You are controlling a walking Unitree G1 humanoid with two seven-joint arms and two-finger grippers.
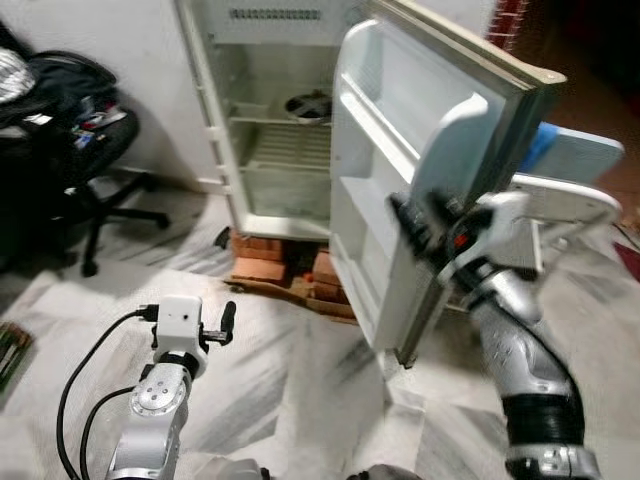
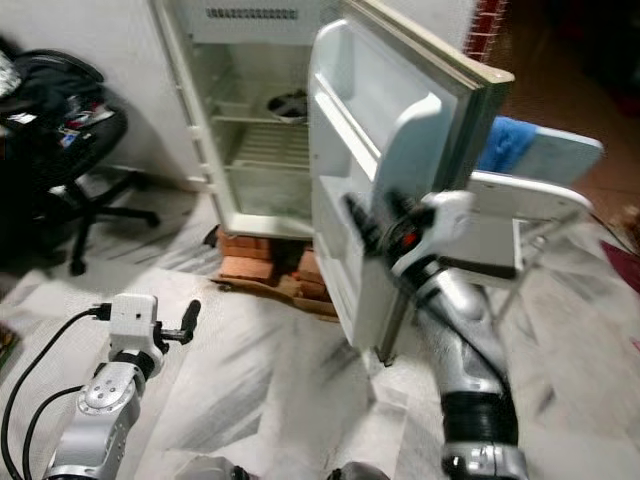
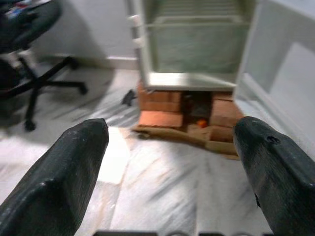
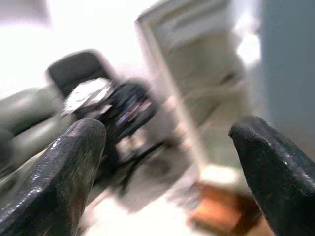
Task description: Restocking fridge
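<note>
The white fridge (image 1: 285, 140) stands open on a stack of bricks (image 1: 275, 262). Its wire shelves are bare except for a metal bowl (image 1: 308, 105) on the upper one. The fridge door (image 1: 400, 130) is swung out towards me, with empty door shelves. My right gripper (image 1: 408, 222) is raised against the door's inner side near its free edge. It is open, and the right wrist view shows its fingers (image 4: 74, 162) wide apart with nothing between them. My left gripper (image 1: 228, 322) hangs low at the left over the floor, open and empty, facing the bricks (image 3: 187, 115).
A black office chair (image 1: 70, 150) piled with clutter stands at the left by the wall. A white plastic chair with a blue cloth (image 1: 570, 160) stands just right of the door. The floor is pale marble (image 1: 300, 380).
</note>
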